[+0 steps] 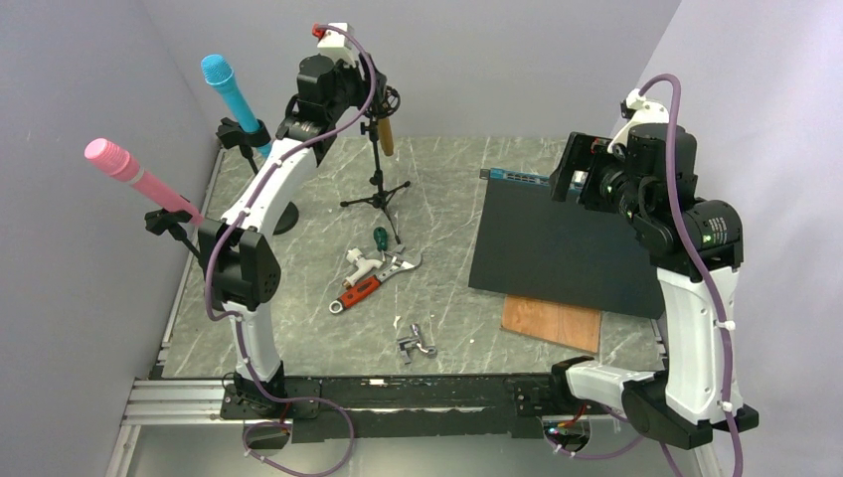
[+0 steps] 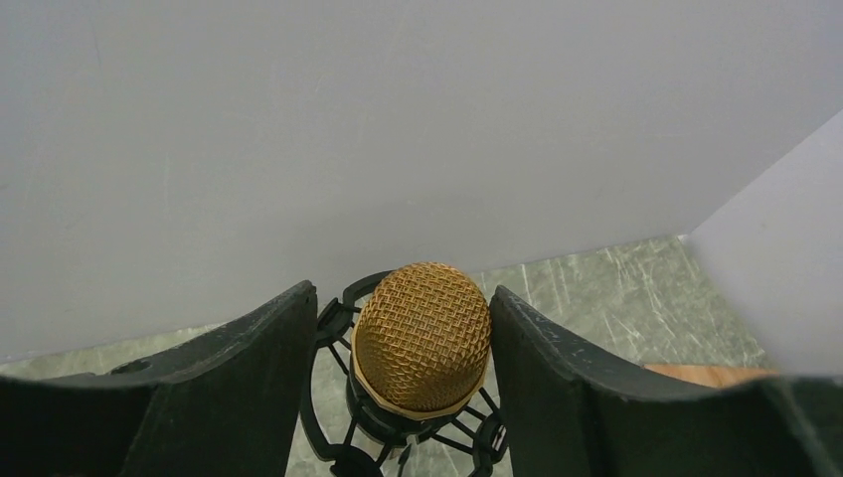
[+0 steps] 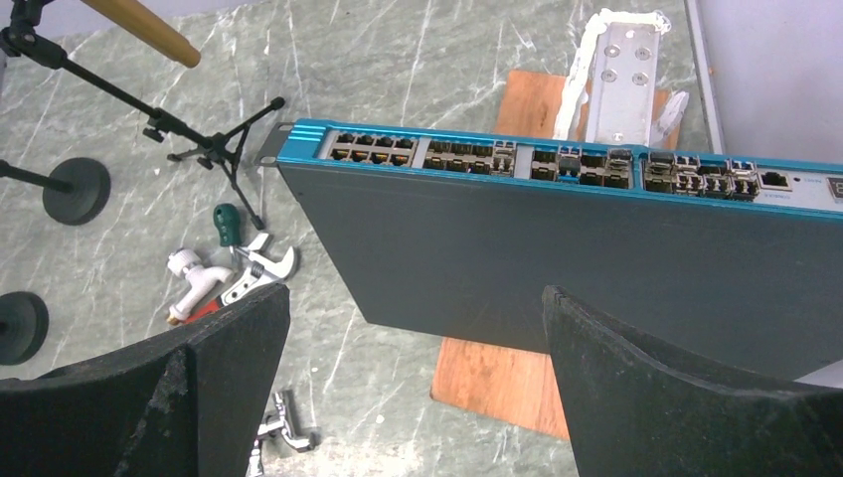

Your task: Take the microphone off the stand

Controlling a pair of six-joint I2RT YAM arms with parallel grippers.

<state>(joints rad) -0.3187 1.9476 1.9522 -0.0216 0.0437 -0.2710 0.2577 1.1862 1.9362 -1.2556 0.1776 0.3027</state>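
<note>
A gold microphone [image 1: 384,135] sits in a black shock mount [image 2: 332,320] on a tripod stand [image 1: 377,191] at the back middle. In the left wrist view its gold mesh head [image 2: 422,333] lies between my left gripper's [image 2: 403,290] jaws. The right finger [image 2: 537,348] is at the mesh and the left finger [image 2: 268,348] stands a little off it. The left gripper [image 1: 381,101] is open round the head. My right gripper [image 3: 415,293] is open and empty, high above the black network switch [image 3: 557,258]. The microphone's body [image 3: 139,25] and the stand [image 3: 189,139] show in the right wrist view.
A blue microphone [image 1: 231,89] and a pink microphone [image 1: 134,174] stand in holders at the left. A red wrench [image 1: 363,288], a white tap [image 1: 360,263], a green screwdriver [image 1: 380,237] and a metal fitting [image 1: 418,344] lie mid-table. A wooden board [image 1: 552,323] lies under the network switch [image 1: 567,243].
</note>
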